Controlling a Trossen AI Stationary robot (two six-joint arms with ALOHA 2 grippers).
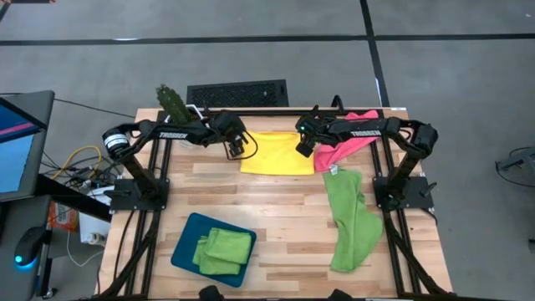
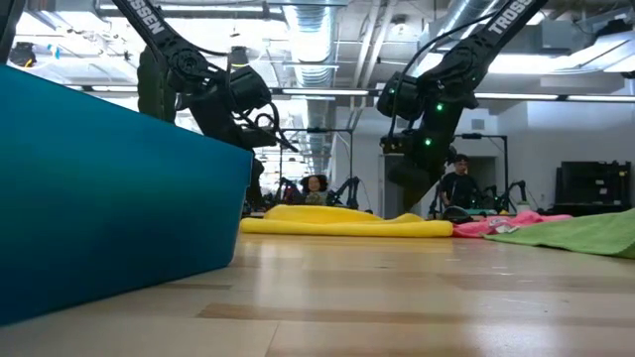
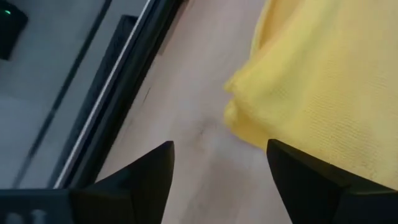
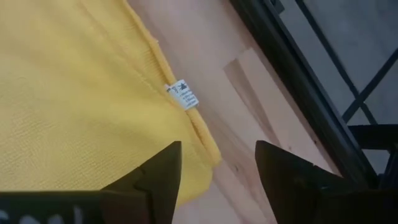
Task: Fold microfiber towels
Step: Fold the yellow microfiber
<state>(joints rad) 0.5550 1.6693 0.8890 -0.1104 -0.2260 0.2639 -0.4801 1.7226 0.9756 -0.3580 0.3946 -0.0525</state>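
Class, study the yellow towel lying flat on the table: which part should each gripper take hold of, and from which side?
Probably the two far corners of the yellow towel, from above: left gripper at its left edge, right gripper at the tagged corner. It lies flat, and both grippers hang open over those ends.

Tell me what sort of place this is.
Probably a robotics lab or workshop: exposed ceiling ducts, other arm rigs with people seated in the background, and a wooden bench holding a yellow towel for folding.

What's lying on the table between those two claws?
The folded yellow towel lies between the left gripper and the right gripper, both open beside its ends; the high view shows this.
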